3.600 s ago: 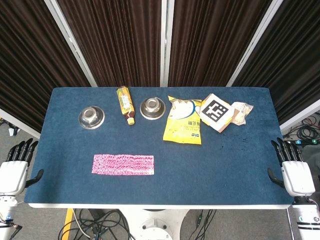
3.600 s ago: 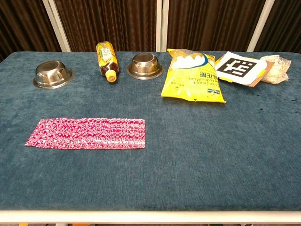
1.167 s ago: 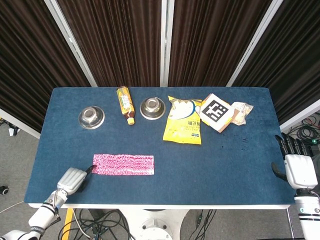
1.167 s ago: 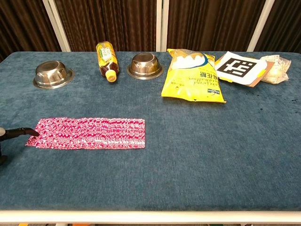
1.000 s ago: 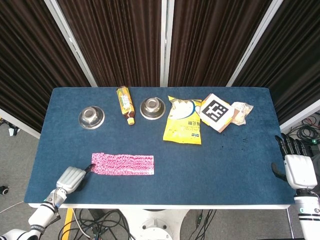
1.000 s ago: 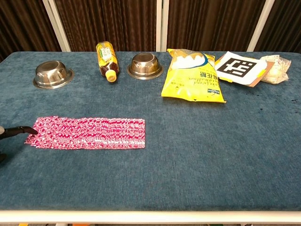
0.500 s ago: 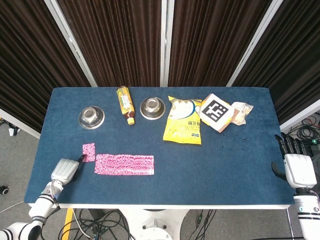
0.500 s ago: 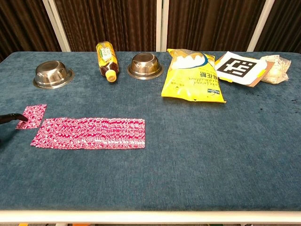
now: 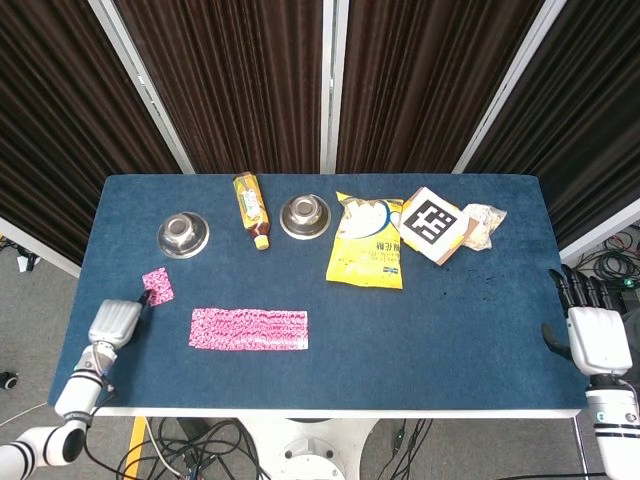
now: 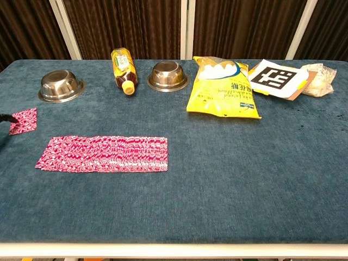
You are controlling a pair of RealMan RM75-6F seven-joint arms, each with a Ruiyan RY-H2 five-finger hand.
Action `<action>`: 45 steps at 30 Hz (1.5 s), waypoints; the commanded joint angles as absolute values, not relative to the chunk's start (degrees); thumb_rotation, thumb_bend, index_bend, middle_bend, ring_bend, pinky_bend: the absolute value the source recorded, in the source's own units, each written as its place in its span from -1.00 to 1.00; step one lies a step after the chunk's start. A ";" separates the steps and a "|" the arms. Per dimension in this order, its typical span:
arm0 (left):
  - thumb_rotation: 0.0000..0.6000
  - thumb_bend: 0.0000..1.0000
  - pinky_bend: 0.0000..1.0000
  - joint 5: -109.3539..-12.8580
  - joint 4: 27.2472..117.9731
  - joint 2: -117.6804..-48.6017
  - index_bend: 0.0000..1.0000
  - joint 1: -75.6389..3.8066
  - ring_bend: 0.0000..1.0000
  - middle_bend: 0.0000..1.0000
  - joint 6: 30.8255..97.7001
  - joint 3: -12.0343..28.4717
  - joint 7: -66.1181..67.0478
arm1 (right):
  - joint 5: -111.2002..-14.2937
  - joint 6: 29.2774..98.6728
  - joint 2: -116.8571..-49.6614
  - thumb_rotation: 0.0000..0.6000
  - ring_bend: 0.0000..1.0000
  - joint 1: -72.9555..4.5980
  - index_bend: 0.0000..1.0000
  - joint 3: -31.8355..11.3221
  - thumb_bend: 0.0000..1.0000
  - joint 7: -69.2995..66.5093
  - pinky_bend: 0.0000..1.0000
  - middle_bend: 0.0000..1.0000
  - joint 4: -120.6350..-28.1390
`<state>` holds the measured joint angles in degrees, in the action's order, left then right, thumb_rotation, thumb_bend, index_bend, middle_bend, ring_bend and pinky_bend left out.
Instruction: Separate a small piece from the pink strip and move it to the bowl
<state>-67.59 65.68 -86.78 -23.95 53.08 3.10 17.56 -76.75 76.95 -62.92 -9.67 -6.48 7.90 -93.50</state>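
The pink strip (image 9: pixel 249 329) (image 10: pixel 103 154) lies flat on the blue table near its front left. A small pink piece (image 9: pixel 156 284) (image 10: pixel 23 120), slid off it, is pinched at its left edge by my left hand (image 9: pixel 114 323), whose dark fingertip just shows at the chest view's left border. The piece sits up and left of the strip, below the left steel bowl (image 9: pixel 182 235) (image 10: pixel 61 86). A second steel bowl (image 9: pixel 305 216) (image 10: pixel 168 76) stands further right. My right hand (image 9: pixel 593 335) rests off the table's right edge, fingers apart, holding nothing.
A yellow-capped bottle (image 9: pixel 251 209) lies between the two bowls. A yellow snack bag (image 9: pixel 368 240), a QR-code card (image 9: pixel 434 224) and a clear wrapped packet (image 9: pixel 482 225) lie at the back right. Dark curtains hang behind the table.
My left hand came in from the left edge, pinched the strip's left end, drew away a separate small piece and carried it up and left toward the left bowl. The right hand stayed put.
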 commanded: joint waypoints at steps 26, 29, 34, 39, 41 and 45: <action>1.00 0.20 0.98 -73.89 89.27 -81.04 -0.66 -22.71 0.83 0.87 56.15 -3.67 22.61 | -76.66 77.01 -63.35 1.00 -1.00 -9.75 -1.00 -6.78 -0.40 5.49 -1.00 -1.00 -92.06; 1.00 0.20 0.98 -73.74 89.37 -80.99 -0.66 -22.77 0.83 0.87 55.87 -3.94 22.51 | -76.48 76.80 -63.49 1.00 -1.00 -9.91 -1.00 -6.91 -0.40 5.41 -1.00 -1.00 -91.81; 1.00 0.20 0.98 -73.10 88.30 -81.96 -0.66 -23.23 0.83 0.87 54.97 -3.91 22.56 | -76.22 76.26 -63.83 1.00 -1.00 -10.13 -1.00 -6.87 -0.41 5.38 -1.00 -1.00 -91.58; 1.00 0.20 0.98 -71.99 86.71 -83.01 -0.66 -24.00 0.83 0.87 54.21 -3.17 22.79 | -75.97 76.29 -63.73 1.00 -1.00 -10.11 -1.00 -6.97 -0.41 5.45 -1.00 -1.00 -91.48; 1.00 0.20 0.98 -71.32 85.79 -83.24 -0.66 -24.46 0.83 0.87 53.81 -2.68 22.99 | -75.76 76.29 -63.52 1.00 -1.00 -10.15 -1.00 -7.15 -0.41 5.50 -1.00 -1.00 -91.38; 1.00 0.20 0.98 -69.85 83.32 -83.94 -0.66 -25.57 0.83 0.87 52.93 -1.90 24.68 | -75.56 76.23 -63.37 1.00 -1.00 -10.13 -1.00 -7.20 -0.41 5.41 -1.00 -1.00 -91.27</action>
<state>-70.38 84.21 -83.58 -25.08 53.32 -2.21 23.85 -75.56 76.22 -63.38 -10.13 -7.20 5.42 -91.27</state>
